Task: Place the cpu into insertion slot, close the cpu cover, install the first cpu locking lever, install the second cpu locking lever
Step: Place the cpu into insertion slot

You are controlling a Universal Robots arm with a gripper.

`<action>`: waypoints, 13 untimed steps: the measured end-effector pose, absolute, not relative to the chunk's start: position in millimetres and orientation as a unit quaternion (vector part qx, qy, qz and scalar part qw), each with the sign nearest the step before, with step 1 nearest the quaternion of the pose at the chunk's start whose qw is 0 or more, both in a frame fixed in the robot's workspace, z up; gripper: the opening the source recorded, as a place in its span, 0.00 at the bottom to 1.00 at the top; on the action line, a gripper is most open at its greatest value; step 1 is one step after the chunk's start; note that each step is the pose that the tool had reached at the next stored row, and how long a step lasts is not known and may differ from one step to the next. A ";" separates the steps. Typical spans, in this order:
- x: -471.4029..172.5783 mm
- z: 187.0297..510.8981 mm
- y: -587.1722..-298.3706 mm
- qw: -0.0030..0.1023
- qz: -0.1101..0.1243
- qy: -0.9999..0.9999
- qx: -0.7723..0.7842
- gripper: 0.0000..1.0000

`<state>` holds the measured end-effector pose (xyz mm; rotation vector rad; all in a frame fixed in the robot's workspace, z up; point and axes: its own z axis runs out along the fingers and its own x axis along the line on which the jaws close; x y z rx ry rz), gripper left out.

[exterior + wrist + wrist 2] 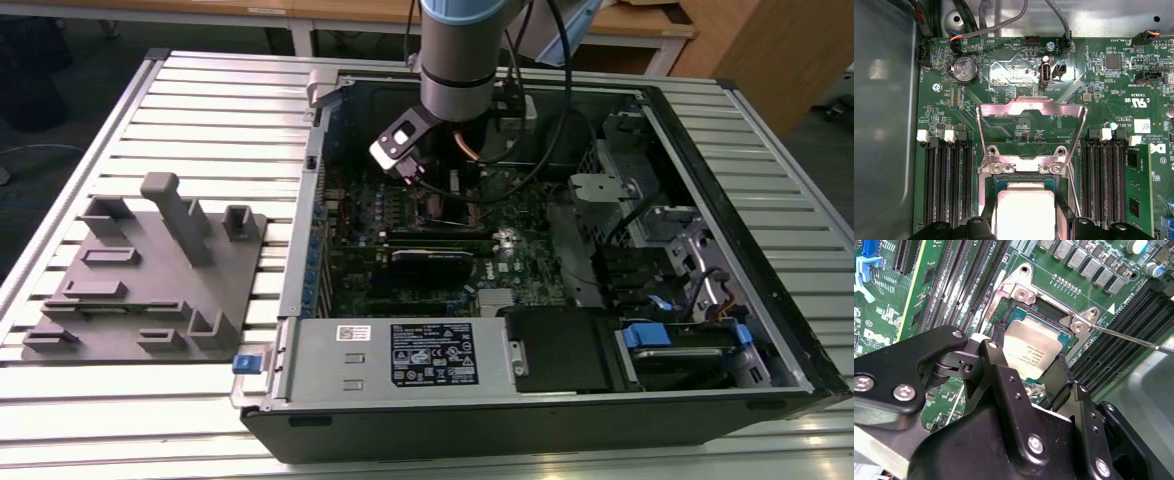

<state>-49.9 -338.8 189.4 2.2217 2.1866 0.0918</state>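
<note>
The claw (1032, 360) pinches the cpu (1030, 347) by two opp. edges, so it sits flat & square w/ the insertion slot (1050, 310), at or just in it. The cpu cover (1031, 103) stands flipped up, leaving the slot open for access.

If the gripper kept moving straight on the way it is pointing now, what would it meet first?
The gripper, shut on the cpu, points down at the motherboard, so the cpu would meet the insertion slot first. The cpu cover stands open, clear of that line; the gap is unclear.
</note>
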 end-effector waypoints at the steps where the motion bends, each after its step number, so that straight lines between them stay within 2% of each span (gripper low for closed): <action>1: -49.9 189.4 -338.8 0.011 0.029 0.701 0.712 0.55; 12: -49.9 188.7 -338.6 0.011 0.030 0.701 0.712 0.56; 13: -50.0 188.8 -338.7 0.011 0.030 0.701 0.712 0.62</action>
